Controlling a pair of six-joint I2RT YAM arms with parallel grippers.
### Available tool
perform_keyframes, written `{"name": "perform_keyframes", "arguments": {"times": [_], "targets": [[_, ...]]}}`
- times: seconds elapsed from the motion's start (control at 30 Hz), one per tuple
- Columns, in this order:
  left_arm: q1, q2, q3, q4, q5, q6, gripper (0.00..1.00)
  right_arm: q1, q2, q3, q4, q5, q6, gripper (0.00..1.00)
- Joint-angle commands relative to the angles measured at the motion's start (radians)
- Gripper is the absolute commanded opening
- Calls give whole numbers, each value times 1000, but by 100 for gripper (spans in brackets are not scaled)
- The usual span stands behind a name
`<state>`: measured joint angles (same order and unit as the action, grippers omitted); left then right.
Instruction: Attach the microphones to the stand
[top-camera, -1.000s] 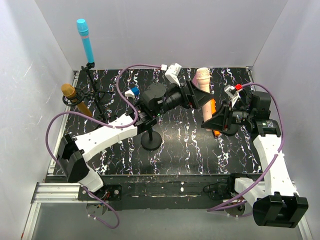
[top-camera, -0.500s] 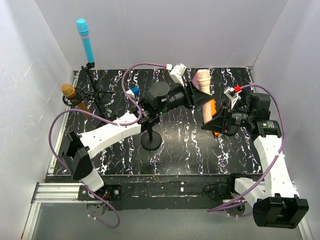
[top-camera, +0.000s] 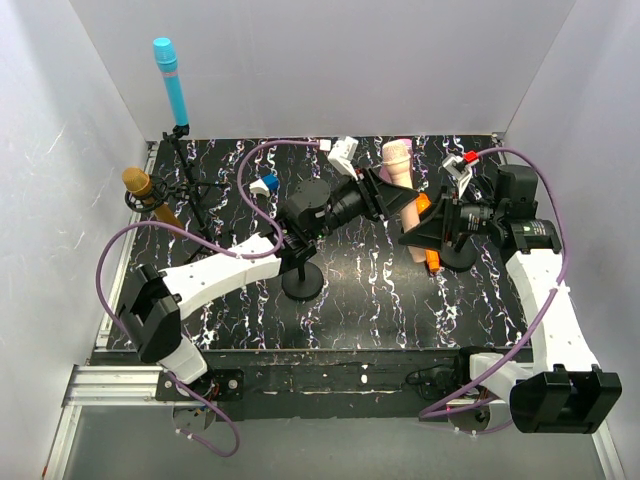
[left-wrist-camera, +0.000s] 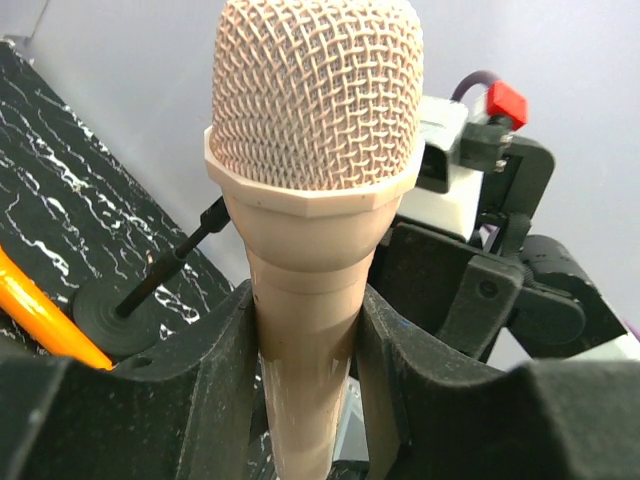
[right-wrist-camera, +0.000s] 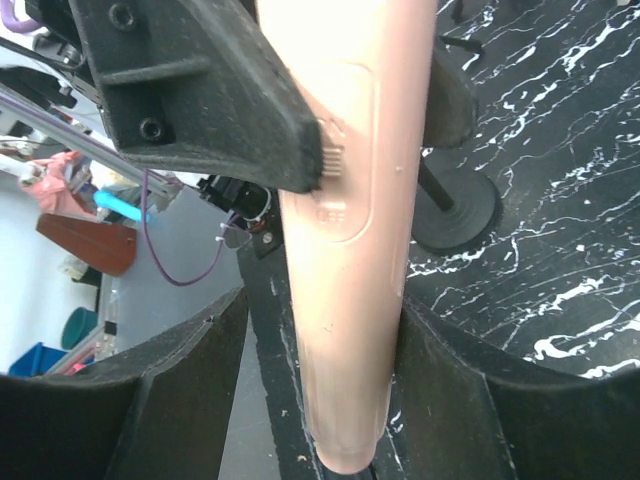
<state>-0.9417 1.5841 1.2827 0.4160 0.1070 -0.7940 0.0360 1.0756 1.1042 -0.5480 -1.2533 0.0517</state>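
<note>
My left gripper (top-camera: 393, 203) (left-wrist-camera: 305, 385) is shut on the handle of the pale pink-cream microphone (top-camera: 397, 160) (left-wrist-camera: 315, 150), holding it head up above the table's middle right. My right gripper (top-camera: 421, 231) (right-wrist-camera: 320, 400) stands open round the handle's lower end (right-wrist-camera: 345, 230): one finger lies against it and a gap shows on the other side. The orange microphone (top-camera: 431, 259) (left-wrist-camera: 40, 322) lies below them on the table. On the stand (top-camera: 192, 192) at the back left, the sky blue microphone (top-camera: 170, 78) sits upright and the gold microphone (top-camera: 141, 188) is clipped lower down.
A round black stand base (top-camera: 302, 282) with a thin rod sits mid-table under the left arm. Another base (top-camera: 456, 256) (left-wrist-camera: 112, 320) (right-wrist-camera: 458, 212) stands by the right gripper. A small blue-and-white piece (top-camera: 265, 184) lies towards the back. White walls enclose three sides.
The left jaws have closed onto the pink-cream microphone and the right jaws have opened off it. The right gripper has shifted slightly back.
</note>
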Motion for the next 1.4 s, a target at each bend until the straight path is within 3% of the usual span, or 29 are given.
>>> {"name": "perform_keyframes", "arguments": {"times": [0.0,0.1,0.17,0.2,0.33,0.43,0.5,0.57,0.63,0.67,0.83,0.9,1.03,1.17,1.37], "targets": [[-2,-76,-14,84,-52,1,0,16,-5,-1,104,-38,98,63],[0,-76,-22,104,-55,1,0,16,-17,-46,181,-43,171,61],[0,-75,-23,110,-55,-2,0,16,-16,-66,238,-55,212,54],[0,-75,-25,115,-53,-1,0,16,-16,-70,244,-60,220,49],[0,-76,-26,116,-47,1,0,16,1,-61,252,-86,234,3],[0,-91,-16,74,-32,13,3,16,6,-35,211,-90,196,1],[1,-121,0,2,-27,51,43,16,13,21,82,-71,67,1],[6,-169,10,-87,-4,108,75,16,36,93,-77,-40,-135,1],[20,-231,17,-184,29,176,95,16,64,150,-194,-28,-263,1],[30,-272,36,-250,49,214,98,16,78,169,-234,-23,-310,1],[87,-369,174,-708,155,461,98,18,93,175,-215,-2,-463,1],[92,-389,237,-929,117,586,98,22,106,177,-208,14,-516,1],[92,-456,244,-1169,-4,789,98,39,124,183,-219,28,-608,1],[93,-587,109,-1186,-43,1008,98,70,121,142,-195,17,-659,1],[92,-794,-170,-956,-43,1216,98,149,118,97,-196,41,-845,1]]}}
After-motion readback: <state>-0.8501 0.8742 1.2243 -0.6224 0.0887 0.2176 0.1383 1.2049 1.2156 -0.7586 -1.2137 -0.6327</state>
